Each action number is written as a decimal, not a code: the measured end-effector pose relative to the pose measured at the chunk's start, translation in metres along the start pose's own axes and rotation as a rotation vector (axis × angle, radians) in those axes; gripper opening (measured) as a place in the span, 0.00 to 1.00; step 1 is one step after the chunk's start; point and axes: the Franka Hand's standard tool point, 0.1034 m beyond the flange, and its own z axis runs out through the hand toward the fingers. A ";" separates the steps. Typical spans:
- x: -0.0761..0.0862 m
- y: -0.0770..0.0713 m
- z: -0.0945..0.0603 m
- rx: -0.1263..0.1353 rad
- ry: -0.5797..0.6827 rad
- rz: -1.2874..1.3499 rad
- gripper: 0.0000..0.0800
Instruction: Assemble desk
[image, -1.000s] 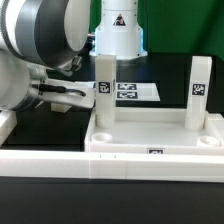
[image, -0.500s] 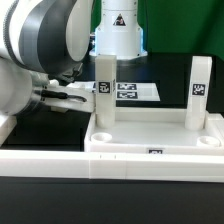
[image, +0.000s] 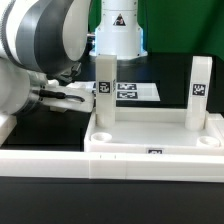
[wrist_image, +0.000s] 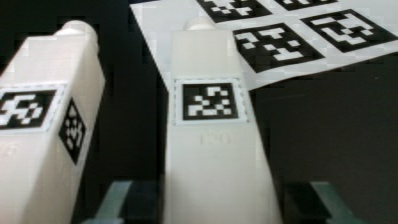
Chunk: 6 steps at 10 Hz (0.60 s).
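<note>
Already two legs stand upright in the desk top's (image: 150, 128) far sockets. The fingers (wrist_image: 121, 203) straddle another leg, which lies flat; whether they pinch it, I cannot tell. Both upright legs stand free; the near sockets look empty, so two probably remain.

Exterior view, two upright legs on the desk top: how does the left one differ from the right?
The leg on the exterior view's left stands close to the tool; the leg on the exterior view's right stands farther off. The left one overlaps the marker board behind it; the right one has only dark background. Both are white, upright, tagged, at the desk top's far corners.
</note>
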 end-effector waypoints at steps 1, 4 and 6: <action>0.000 0.000 0.000 0.001 0.000 0.000 0.36; -0.001 0.001 -0.002 0.002 0.002 -0.008 0.36; -0.006 0.004 -0.008 0.009 0.008 -0.009 0.36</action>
